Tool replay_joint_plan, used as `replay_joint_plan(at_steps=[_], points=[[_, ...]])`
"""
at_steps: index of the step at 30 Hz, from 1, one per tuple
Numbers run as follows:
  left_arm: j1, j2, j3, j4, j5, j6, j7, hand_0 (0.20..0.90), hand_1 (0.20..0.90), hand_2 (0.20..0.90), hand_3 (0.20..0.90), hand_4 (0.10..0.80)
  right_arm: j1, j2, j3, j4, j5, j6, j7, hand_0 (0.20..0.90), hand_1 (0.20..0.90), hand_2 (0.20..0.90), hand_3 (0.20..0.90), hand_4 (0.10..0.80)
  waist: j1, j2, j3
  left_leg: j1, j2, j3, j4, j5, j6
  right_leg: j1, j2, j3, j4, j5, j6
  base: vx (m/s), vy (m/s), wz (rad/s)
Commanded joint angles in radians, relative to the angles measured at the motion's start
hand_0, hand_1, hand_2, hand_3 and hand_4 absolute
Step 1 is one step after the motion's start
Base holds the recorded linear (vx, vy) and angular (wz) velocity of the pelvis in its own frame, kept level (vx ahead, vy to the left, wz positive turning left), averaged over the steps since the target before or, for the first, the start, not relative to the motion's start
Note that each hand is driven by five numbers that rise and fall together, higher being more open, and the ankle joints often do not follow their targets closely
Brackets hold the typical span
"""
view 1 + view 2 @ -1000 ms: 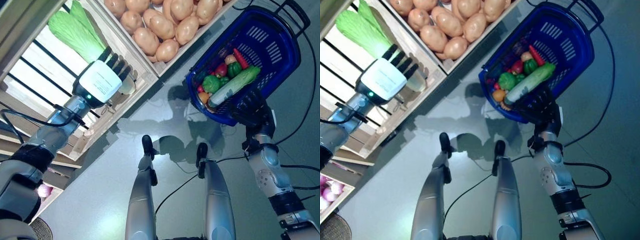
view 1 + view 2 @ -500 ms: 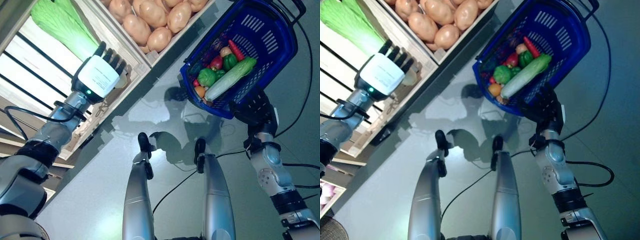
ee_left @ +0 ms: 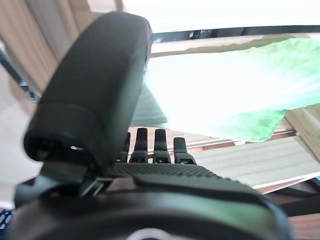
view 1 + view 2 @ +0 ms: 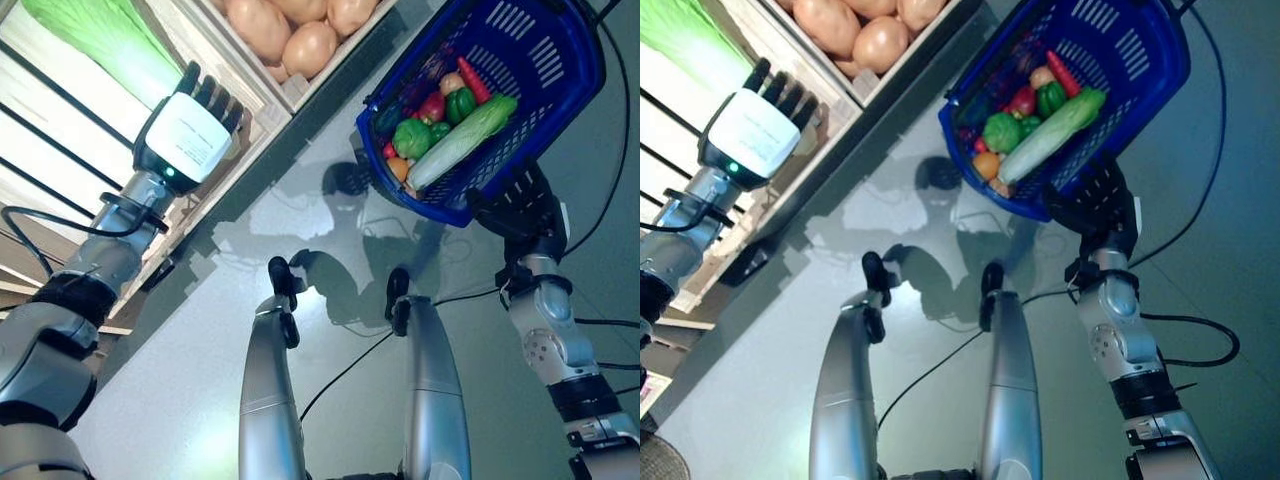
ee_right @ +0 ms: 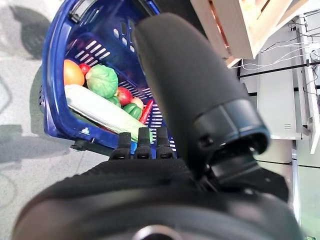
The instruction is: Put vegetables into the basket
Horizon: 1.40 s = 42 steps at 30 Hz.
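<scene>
The blue plastic basket [image 4: 545, 70] stands on the floor at the upper right. In it lie a long pale green vegetable [image 4: 460, 142], a round green one [image 4: 411, 138], a green pepper [image 4: 459, 104], a red chili [image 4: 474, 80], a red round one [image 4: 432, 106] and an orange one [image 4: 399, 168]. My right hand [image 4: 520, 205] is beside the basket's near rim with its fingers [image 5: 142, 142] straight. My left hand [image 4: 190, 130] is open and empty at the wooden crate's edge, right beside a green leafy cabbage [image 4: 110, 40], which also shows past the fingers [image 3: 155, 145] in the left wrist view [image 3: 225, 95].
The wooden vegetable stand [image 4: 262, 100] with its crates and slatted shelves runs along the left and top. Grey floor [image 4: 330, 230] lies between the stand and the basket.
The whole picture has shifted, so the camera has moved. Both hands keep about the same places by the crate and the basket.
</scene>
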Motion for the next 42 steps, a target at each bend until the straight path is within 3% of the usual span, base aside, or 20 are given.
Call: replay_joint_plan(at_steps=[1,3,4,11,12,13,14,15,21,27,29,30,36,42], points=[[-0.112,0.04,0.079,-0.027,-0.082,0.103,0.108,0.9,0.9,0.9,0.9,0.8,-0.013,-0.077,-0.104,-0.121,-0.058,-0.057,-0.012,0.9,0.9,0.9,0.9,0.8,-0.025,0.015,0.0,0.052,0.003,0.013,0.118,-0.213,0.015,0.049,0.002,0.021,-0.078,0.091,-0.005,0.0,0.0,0.0],[-0.119,0.037,0.089,-0.025,-0.109,0.11,0.124,0.9,0.9,0.9,0.9,0.8,-0.02,-0.076,-0.111,-0.123,-0.057,-0.053,-0.01,0.9,0.9,0.9,0.9,0.8,-0.027,0.013,0.0,0.019,0.004,0.018,0.116,-0.184,0.022,0.016,0.002,0.022,-0.082,0.121,-0.012,-0.041,0.036,-0.03],[-0.111,0.03,0.089,-0.018,-0.104,0.105,0.125,0.9,0.9,0.9,0.9,0.8,-0.011,-0.072,-0.111,-0.12,-0.063,-0.049,-0.007,0.9,0.9,0.9,0.9,0.8,-0.026,0.012,0.0,0.037,0.002,0.009,0.13,-0.214,0.015,0.034,0.003,0.026,-0.067,0.095,-0.003,-0.005,0.037,-0.02],[-0.099,0.009,0.089,-0.019,-0.088,0.101,0.114,0.9,0.9,0.9,0.9,0.8,-0.007,-0.065,-0.114,-0.118,-0.07,-0.056,-0.01,0.9,0.9,0.9,0.9,0.8,-0.022,0.003,0.0,0.02,0.003,0.004,0.151,-0.222,0.015,0.022,-0.001,0.025,-0.053,0.092,0.0,0.011,0.005,0.0],[-0.097,0.007,0.083,-0.02,-0.079,0.099,0.097,0.658,0.658,0.658,0.658,0.638,-0.006,-0.063,-0.113,-0.119,-0.07,-0.057,-0.012,0.9,0.9,0.9,0.9,0.8,-0.021,0.001,0.0,0.022,0.002,0.004,0.152,-0.224,0.016,0.025,-0.002,0.024,-0.052,0.091,0.002,0.0,0.0,0.0],[-0.096,0.007,0.082,-0.02,-0.079,0.101,0.096,0.658,0.658,0.658,0.658,0.638,-0.007,-0.062,-0.112,-0.118,-0.069,-0.057,-0.012,0.9,0.9,0.9,0.9,0.8,-0.021,0.001,0.0,0.022,0.002,0.003,0.153,-0.224,0.016,0.025,-0.002,0.024,-0.052,0.092,0.002,0.0,0.0,0.0],[-0.091,0.003,0.083,-0.019,-0.075,0.1,0.088,0.545,0.545,0.545,0.545,0.563,-0.003,-0.061,-0.111,-0.121,-0.066,-0.058,-0.015,0.9,0.9,0.9,0.9,0.8,-0.019,0.0,0.0,0.024,0.002,0.004,0.152,-0.226,0.019,0.027,-0.003,0.022,-0.051,0.091,0.002,0.0,0.0,0.0],[-0.088,0.007,0.082,-0.011,-0.06,0.077,0.087,0.3,0.3,0.3,0.3,0.4,-0.001,-0.063,-0.112,-0.12,-0.062,-0.056,-0.011,0.9,0.9,0.9,0.9,0.8,-0.018,0.0,0.0,0.023,0.0,0.002,0.157,-0.227,0.017,0.026,-0.005,0.022,-0.048,0.091,0.004,0.0,0.0,0.0],[-0.083,0.015,0.078,-0.026,-0.037,0.072,0.059,0.3,0.3,0.3,0.3,0.4,-0.014,-0.057,-0.112,-0.122,-0.067,-0.052,-0.011,0.9,0.9,0.9,0.9,0.8,-0.019,0.003,0.0,0.013,0.0,0.013,0.121,-0.187,0.024,0.014,-0.005,0.015,-0.08,0.129,0.001,-0.025,0.008,0.01],[-0.077,0.035,0.075,-0.027,-0.039,0.058,0.052,0.3,0.3,0.3,0.3,0.4,-0.001,-0.068,-0.118,-0.127,-0.049,-0.047,0.002,0.9,0.9,0.9,0.9,0.8,-0.022,0.006,0.0,0.035,0.0,0.022,0.099,-0.176,0.023,0.039,-0.003,0.015,-0.106,0.136,0.006,0.015,0.0,0.0],[-0.065,0.036,0.073,-0.032,-0.046,0.061,0.052,0.3,0.3,0.3,0.3,0.4,0.007,-0.066,-0.114,-0.128,-0.051,-0.046,0.007,0.9,0.9,0.9,0.9,0.8,-0.021,0.007,0.0,0.062,0.001,0.016,0.103,-0.2,0.015,0.067,-0.001,0.018,-0.101,0.112,0.014,0.043,0.001,-0.01],[-0.067,0.049,0.078,-0.043,-0.052,0.055,0.061,0.3,0.3,0.3,0.3,0.4,0.003,-0.068,-0.116,-0.136,-0.046,-0.048,0.009,0.9,0.9,0.9,0.9,0.8,-0.022,0.009,0.0,0.049,0.004,0.024,0.09,-0.172,0.02,0.053,-0.002,0.015,-0.114,0.136,0.007,-0.061,-0.003,0.0],[-0.059,0.071,0.1,-0.075,-0.124,0.002,0.194,0.3,0.3,0.3,0.3,0.4,0.012,-0.054,-0.105,-0.142,-0.037,-0.034,0.023,0.9,0.9,0.9,0.9,0.8,-0.024,0.005,0.0,0.111,0.01,0.036,0.048,-0.152,0.011,0.115,0.0,0.006,-0.156,0.146,0.009,0.009,-0.02,0.0],[-0.018,0.082,0.175,-0.174,-0.161,-0.061,0.298,0.3,0.3,0.3,0.3,0.4,0.042,0.01,-0.087,-0.173,-0.079,-0.02,0.009,0.9,0.9,0.9,0.9,0.8,-0.016,0.002,0.0,0.226,0.005,0.041,-0.044,-0.11,-0.007,0.242,0.006,-0.015,-0.249,0.165,0.006,0.049,-0.057,0.02]])
